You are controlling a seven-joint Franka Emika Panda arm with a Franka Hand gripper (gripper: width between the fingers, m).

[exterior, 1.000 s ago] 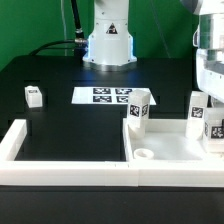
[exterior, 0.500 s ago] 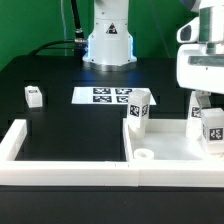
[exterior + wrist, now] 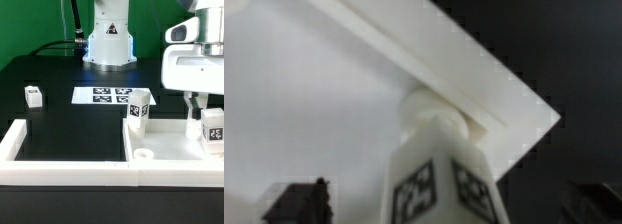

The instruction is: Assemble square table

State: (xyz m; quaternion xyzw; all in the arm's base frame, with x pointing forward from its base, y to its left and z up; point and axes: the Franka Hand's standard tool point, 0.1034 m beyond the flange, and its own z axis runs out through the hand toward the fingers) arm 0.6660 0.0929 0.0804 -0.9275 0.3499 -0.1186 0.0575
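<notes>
**Asker:** Start with the exterior view. Where is your tool?

**Me:** My tool (image 3: pixel 206 104) hangs over the far corner of the tabletop slab (image 3: pixel 170 150), at the exterior view's right. The slab lies flat on the desk (image 3: pixel 70 125), tucked into a corner of the white border wall (image 3: pixel 20 138).

**Asker:** And the legs?

**Me:** The corner leg (image 3: pixel 213 128) stands upright directly under my tool, its long axis vertical. A second leg (image 3: pixel 140 108) stands upright at the slab's other far corner. A loose leg (image 3: pixel 34 96) sits well apart on the desk at the exterior view's left, past the marker board (image 3: pixel 105 96). One corner hole (image 3: pixel 143 156) near the front of the slab is unfilled.

**Asker:** Are you gripping anything?

**Me:** From this side my tool looks spread around the leg's top, but I trust the other camera more.

**Asker:** The wrist view, then.

**Me:** I look down the corner leg's length. Its tagged faces are close to the camera, and its foot meets the slab right in the angle of the raised rim. My fingers (image 3: pixel 295 200) show as dark tips on either side of it, with a gap to each. So the tool is spread and pinches nothing.

**Asker:** What does the next move turn on?

**Me:** As I judge it, the leg lies straight below me, between my fingers, with its axis along my own approach line. Closing or lifting should run along that vertical, because sideways drift could tip the leg. I cannot tell how firmly it is seated.
</notes>
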